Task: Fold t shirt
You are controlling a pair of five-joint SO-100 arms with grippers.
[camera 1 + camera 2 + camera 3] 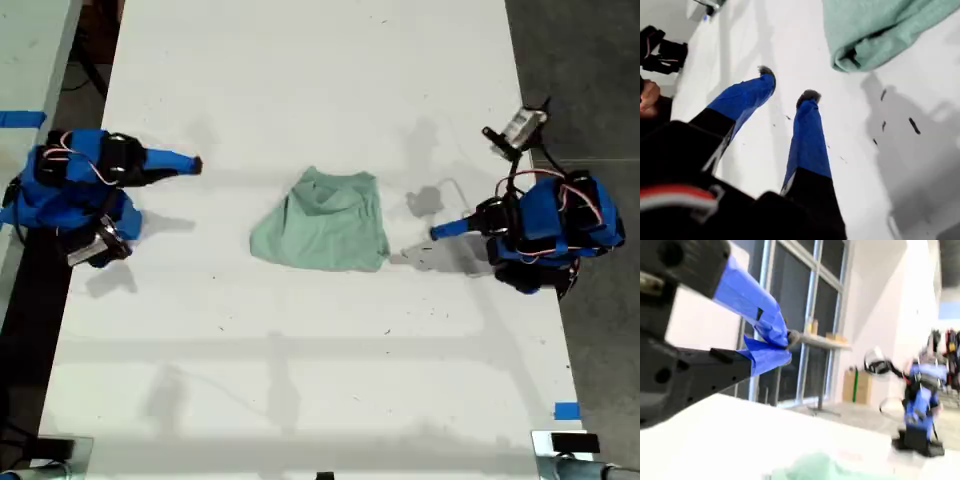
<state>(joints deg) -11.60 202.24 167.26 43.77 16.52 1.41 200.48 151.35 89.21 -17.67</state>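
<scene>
although the t shirt (325, 222) already lies bunched into a compact, roughly folded bundle in the middle of the white table (300, 380), i judge the fold only partly tidy: the edges are uneven, one corner flares out toward the exterior view's left, and wrinkles run across the top, so a last squaring or smoothing may be left, or the job may be close to finished. my first gripper (787, 85) is off the cloth with its blue fingers (807, 135) spread apart and nothing between them; the shirt's rolled hem (865, 55) lies just ahead of the tips and a little to one side, near but not touching. in the exterior view this matches the arm at that view's right, whose blue tip points at the shirt's near edge. my second gripper (785, 342) is lifted above the table and well apart from the garment, which shows only as a blurred pale green patch (820, 467) low and ahead of it; its taped jaws look drawn together at the tips and hold nothing. in the exterior view that arm sits at the view's left, its tip aimed toward the shirt across bare table.
</scene>
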